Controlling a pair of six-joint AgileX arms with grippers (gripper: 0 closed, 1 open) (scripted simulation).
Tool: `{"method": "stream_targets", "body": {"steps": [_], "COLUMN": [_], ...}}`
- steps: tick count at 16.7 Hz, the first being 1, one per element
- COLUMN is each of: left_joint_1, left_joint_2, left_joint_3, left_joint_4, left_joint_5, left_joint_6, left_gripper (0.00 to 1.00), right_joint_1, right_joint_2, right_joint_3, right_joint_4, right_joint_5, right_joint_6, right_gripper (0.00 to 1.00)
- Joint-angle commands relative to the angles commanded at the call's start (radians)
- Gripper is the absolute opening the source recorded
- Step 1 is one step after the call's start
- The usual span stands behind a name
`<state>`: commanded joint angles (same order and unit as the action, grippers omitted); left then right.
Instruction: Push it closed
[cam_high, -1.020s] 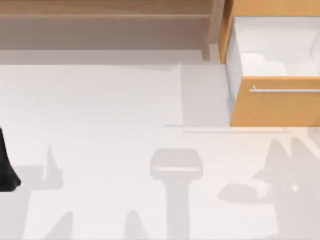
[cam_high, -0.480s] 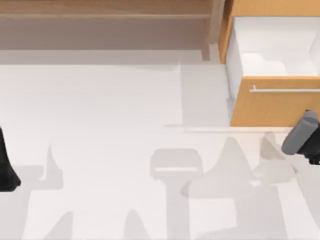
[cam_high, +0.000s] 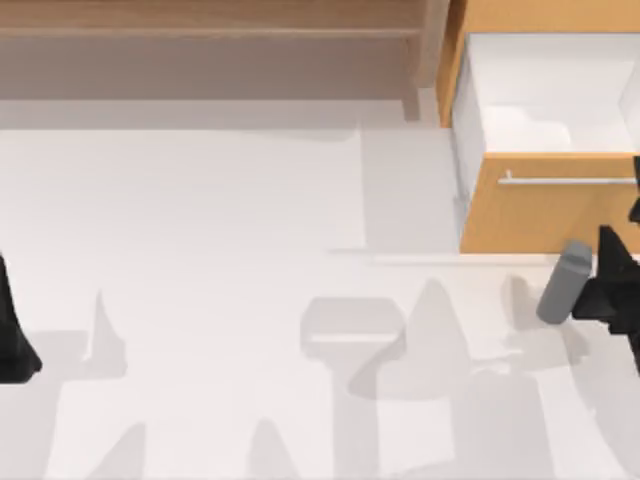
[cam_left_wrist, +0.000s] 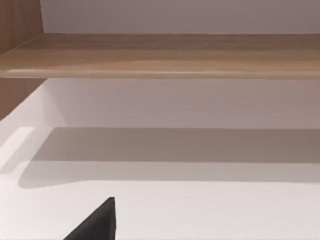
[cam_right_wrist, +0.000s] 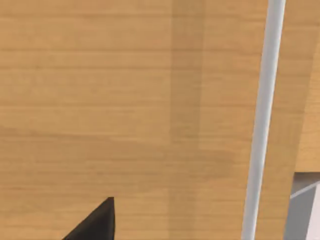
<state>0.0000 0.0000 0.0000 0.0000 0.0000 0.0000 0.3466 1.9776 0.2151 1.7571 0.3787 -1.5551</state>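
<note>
- Since half a second ago, the right arm (cam_high: 600, 285) has come further in from the right edge of the top view, and its grey segment now lies just below the drawer front, a little more to the left than before.
- The drawer (cam_high: 550, 210) has not moved: it stands pulled out at the far right of the worktop (cam_high: 220, 220), with its white inside showing behind the orange-tan front.
- A thin silver handle (cam_high: 570, 181) runs across the upper part of the drawer front.
- The right fingers (cam_right_wrist: 95, 222) sit close up to the drawer front; the right wrist view shows the wood and the handle (cam_right_wrist: 262, 120) near at hand, with one dark fingertip, and I cannot tell how far apart they stand.
- A paler wooden shelf (cam_high: 210, 25) stands to the left of the drawer.
- The left arm (cam_high: 12, 335) is parked well away from the drawer, at the left edge; one tip of the left fingers (cam_left_wrist: 97, 222) points towards the shelf (cam_left_wrist: 165, 55), spread unclear.
</note>
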Motion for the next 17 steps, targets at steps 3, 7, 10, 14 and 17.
{"method": "stream_targets", "body": {"steps": [3, 7, 10, 14, 17], "left_joint_1": [0.0, 0.0, 0.0, 0.0, 0.0], "left_joint_2": [0.0, 0.0, 0.0, 0.0, 0.0], "left_joint_3": [0.0, 0.0, 0.0, 0.0, 0.0], "left_joint_4": [0.0, 0.0, 0.0, 0.0, 0.0], "left_joint_5": [0.0, 0.0, 0.0, 0.0, 0.0], "left_joint_6": [0.0, 0.0, 0.0, 0.0, 0.0], "left_gripper": [1.0, 1.0, 1.0, 1.0, 1.0], "right_joint_1": [-0.004, -0.025, -0.038, -0.038, -0.038], "right_joint_2": [0.002, 0.01, 0.016, 0.016, 0.016], "right_joint_3": [0.0, 0.059, 0.094, 0.094, 0.094], "right_joint_4": [-0.004, -0.048, -0.077, -0.077, -0.077], "right_joint_5": [-0.003, -0.025, -0.038, -0.038, -0.038], "right_joint_6": [0.001, 0.0, 0.0, 0.0, 0.0], "right_gripper": [1.0, 1.0, 1.0, 0.92, 0.7]}}
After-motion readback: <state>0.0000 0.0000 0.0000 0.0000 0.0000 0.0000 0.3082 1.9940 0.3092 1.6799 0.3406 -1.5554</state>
